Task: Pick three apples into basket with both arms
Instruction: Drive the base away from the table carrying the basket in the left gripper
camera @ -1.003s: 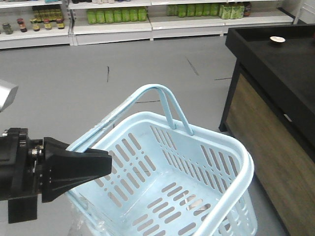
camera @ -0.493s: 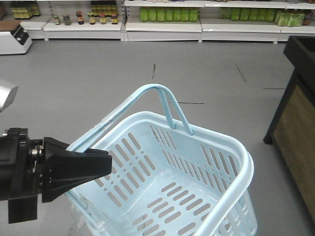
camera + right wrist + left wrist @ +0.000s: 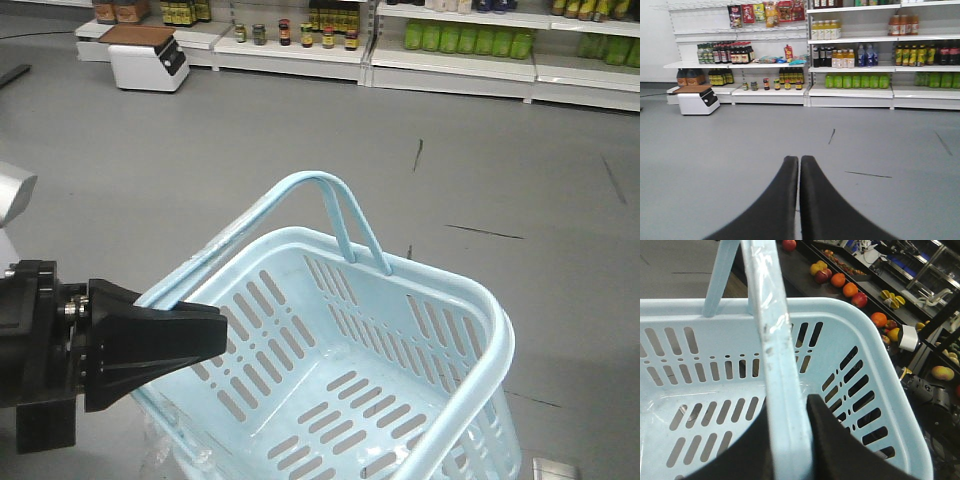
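A: Left gripper [image 3: 215, 335]?
B: Clamped on the basket [image 3: 420, 330] handle [image 3: 772, 340], a finger on each side. Basket sits tilted, grey floor [image 3: 200, 150] behind it.
A: Right gripper [image 3: 799, 165]?
B: Fingers pressed together tip to tip, pointing at the shelves [image 3: 860, 92].
A: Apples [image 3: 859, 300]?
B: On the dark counter [image 3: 800, 262] beyond the basket's far corner, among oranges [image 3: 850, 289]. Outside the basket, well apart from the left gripper.

The pale aqua slotted basket [image 3: 440, 282] hangs tilted above the floor, empty, its arched handle [image 3: 335, 215] clamped in the left pincer [image 3: 215, 335]. Dark red apples [image 3: 859, 300] lie on the dark desk [image 3: 805, 260] beyond it. The right pincer [image 3: 799, 167] is closed on nothing
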You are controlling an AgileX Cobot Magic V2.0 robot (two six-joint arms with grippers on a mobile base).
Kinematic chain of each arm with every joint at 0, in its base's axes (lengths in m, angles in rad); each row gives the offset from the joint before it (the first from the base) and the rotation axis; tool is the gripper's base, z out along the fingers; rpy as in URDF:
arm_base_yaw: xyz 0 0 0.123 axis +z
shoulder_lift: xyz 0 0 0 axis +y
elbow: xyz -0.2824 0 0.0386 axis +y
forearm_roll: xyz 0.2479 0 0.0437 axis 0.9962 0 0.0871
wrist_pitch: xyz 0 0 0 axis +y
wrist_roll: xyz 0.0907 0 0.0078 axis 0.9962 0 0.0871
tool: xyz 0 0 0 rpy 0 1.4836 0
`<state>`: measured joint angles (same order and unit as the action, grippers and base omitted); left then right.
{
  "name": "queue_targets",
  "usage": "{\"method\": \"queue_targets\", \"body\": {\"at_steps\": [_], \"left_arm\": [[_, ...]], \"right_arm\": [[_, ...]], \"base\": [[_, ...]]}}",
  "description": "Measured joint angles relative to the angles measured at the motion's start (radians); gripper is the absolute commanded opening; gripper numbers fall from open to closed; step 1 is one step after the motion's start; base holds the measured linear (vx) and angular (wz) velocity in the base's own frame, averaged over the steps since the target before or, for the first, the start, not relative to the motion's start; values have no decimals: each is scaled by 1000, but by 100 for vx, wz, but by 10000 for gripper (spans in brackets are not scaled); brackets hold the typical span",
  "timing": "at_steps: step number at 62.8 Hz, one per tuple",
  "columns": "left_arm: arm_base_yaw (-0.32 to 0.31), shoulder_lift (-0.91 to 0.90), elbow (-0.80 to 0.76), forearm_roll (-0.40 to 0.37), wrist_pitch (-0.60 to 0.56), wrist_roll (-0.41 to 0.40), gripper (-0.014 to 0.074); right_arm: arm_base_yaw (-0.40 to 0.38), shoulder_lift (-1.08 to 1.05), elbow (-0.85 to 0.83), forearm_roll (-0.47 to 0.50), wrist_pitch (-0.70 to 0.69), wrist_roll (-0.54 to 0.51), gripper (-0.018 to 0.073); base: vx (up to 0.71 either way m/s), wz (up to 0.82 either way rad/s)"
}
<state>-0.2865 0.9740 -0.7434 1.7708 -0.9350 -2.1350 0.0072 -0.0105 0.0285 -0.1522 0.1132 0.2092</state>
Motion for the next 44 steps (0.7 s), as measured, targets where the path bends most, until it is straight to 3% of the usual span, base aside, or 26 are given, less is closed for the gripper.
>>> {"method": "queue_targets", "body": {"at_steps": [44], "left_arm": [[0, 0, 0, 0, 0, 0, -7]], "right_arm": [[0, 0, 0, 0, 0, 0, -4]], "base": [[16, 23]]}}
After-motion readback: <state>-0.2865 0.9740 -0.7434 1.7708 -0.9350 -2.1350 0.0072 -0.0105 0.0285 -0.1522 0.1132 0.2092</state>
